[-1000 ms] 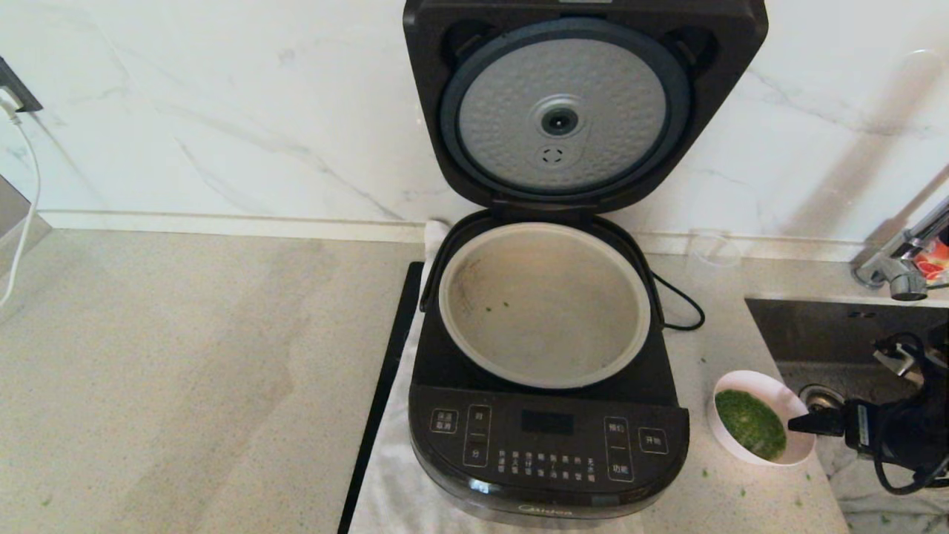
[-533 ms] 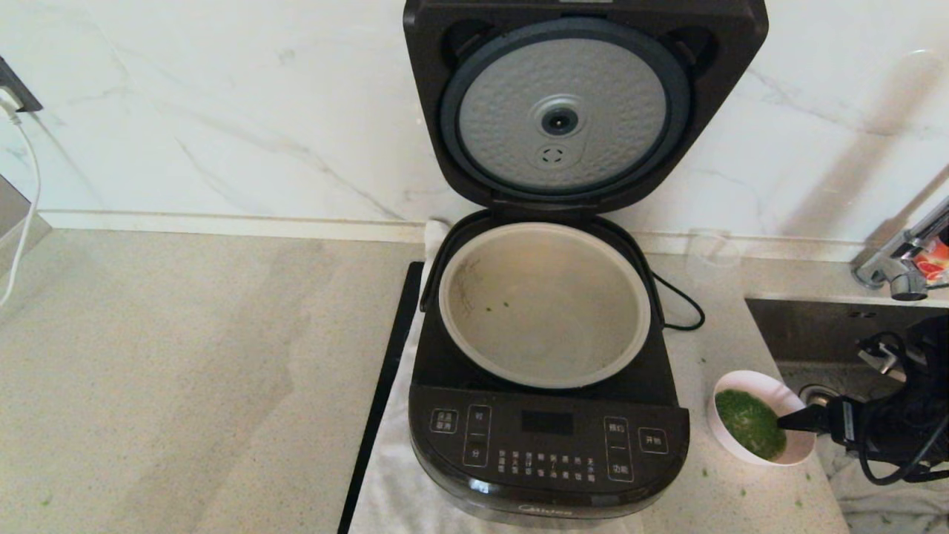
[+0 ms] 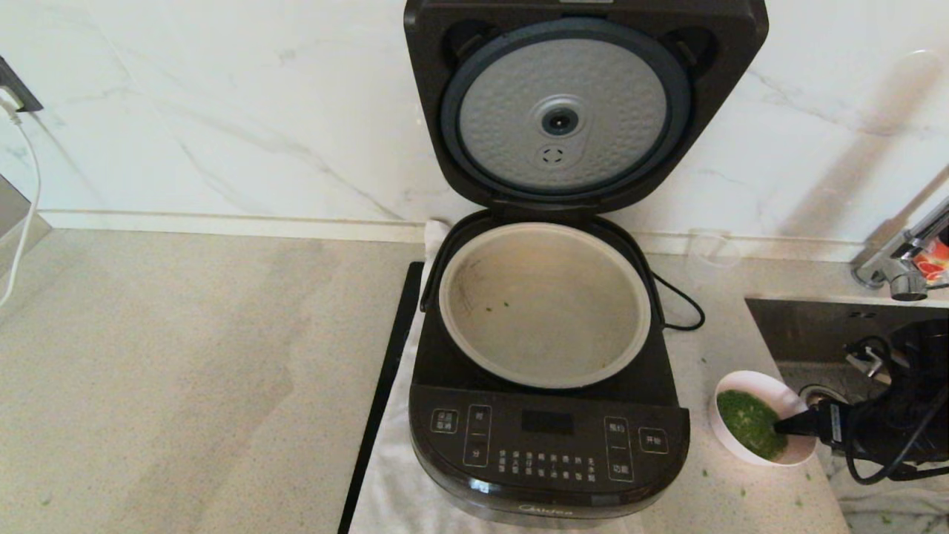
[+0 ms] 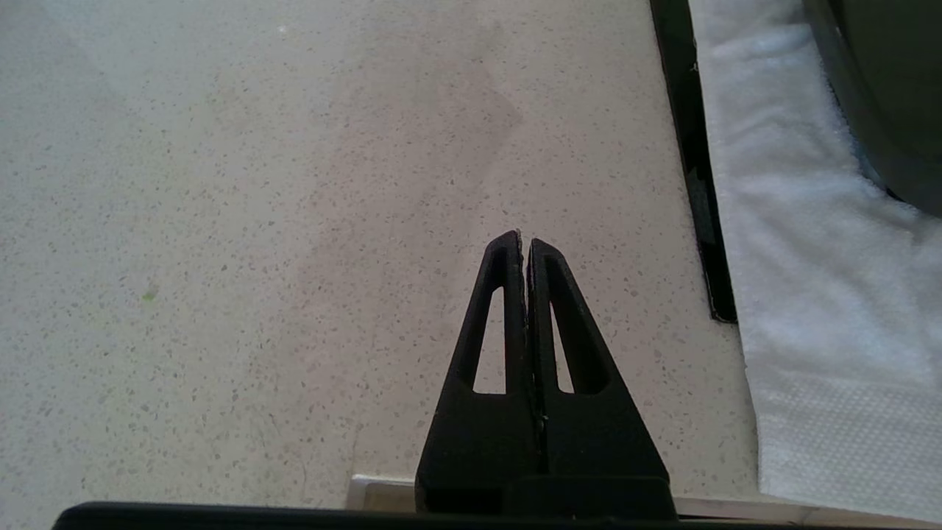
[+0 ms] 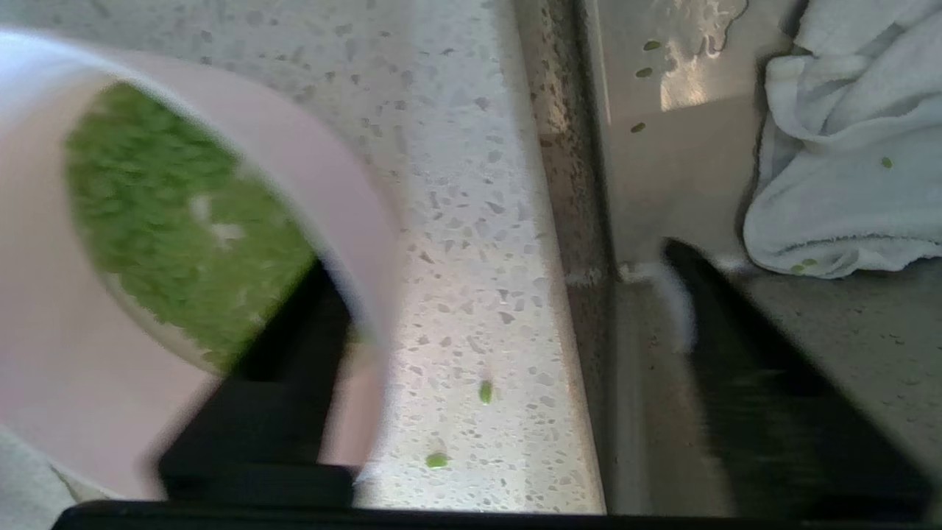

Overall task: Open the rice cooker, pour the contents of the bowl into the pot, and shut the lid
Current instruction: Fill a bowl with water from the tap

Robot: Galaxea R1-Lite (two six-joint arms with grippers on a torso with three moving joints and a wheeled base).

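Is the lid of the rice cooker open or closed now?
Open. The lid stands upright against the wall, showing its silver underside, and the pot below is uncovered.

A kitchen: speckled stone counter (image 3: pixel 185 386), steel sink (image 3: pixel 823 334), tap (image 3: pixel 901 267).

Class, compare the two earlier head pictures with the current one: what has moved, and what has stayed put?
The right gripper has pushed leftward, one finger now inside the bowl over its rim, the other outside. The jaws are open, nothing gripped yet. The bowl, the open lid, the pot and the shut left gripper stayed put.
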